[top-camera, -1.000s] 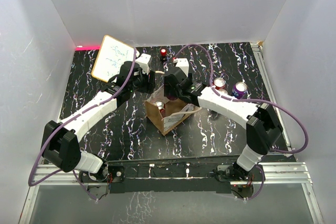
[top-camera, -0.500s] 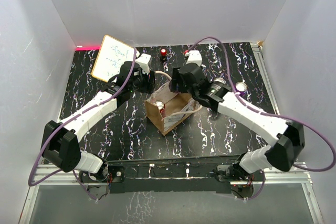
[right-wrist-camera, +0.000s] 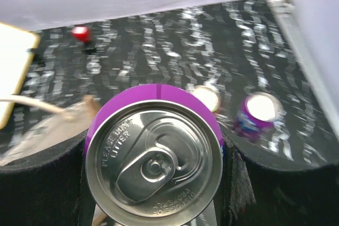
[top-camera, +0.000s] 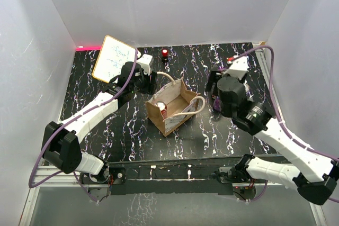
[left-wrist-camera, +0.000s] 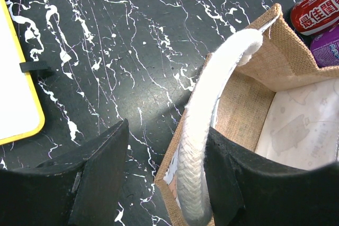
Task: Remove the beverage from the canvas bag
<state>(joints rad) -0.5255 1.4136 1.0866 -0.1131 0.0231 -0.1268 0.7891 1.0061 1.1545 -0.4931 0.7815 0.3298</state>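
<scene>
Off to the left of my left fingers (left-wrist-camera: 100, 178) sits a yellow-framed whiteboard (top-camera: 115, 57) on the black marbled table (top-camera: 100, 130). My left gripper (left-wrist-camera: 167, 183) has its fingers spread apart. One cream handle (left-wrist-camera: 198, 152) of the canvas bag (top-camera: 176, 123) runs up through the gap between them. It lies against the right-hand finger and clear of the other, so nothing is pinched. Just past those fingertips I see the bag's burlap wall and brown floor. From above, a red can (top-camera: 162, 110) stands inside the bag near its left end.

Well to the right of the bag, my right gripper (right-wrist-camera: 153, 168) is clamped on a purple can (right-wrist-camera: 153, 152), with a black finger on either side. The can's silver top and pull tab face the wrist camera. This can is out of the bag and apart from it. Beyond the right fingers, blurred, a silver-topped can (right-wrist-camera: 206, 98) and a loose purple can (right-wrist-camera: 254, 115) stand near each other on the table. A small red object (right-wrist-camera: 80, 34) sits farther back to their left.
</scene>
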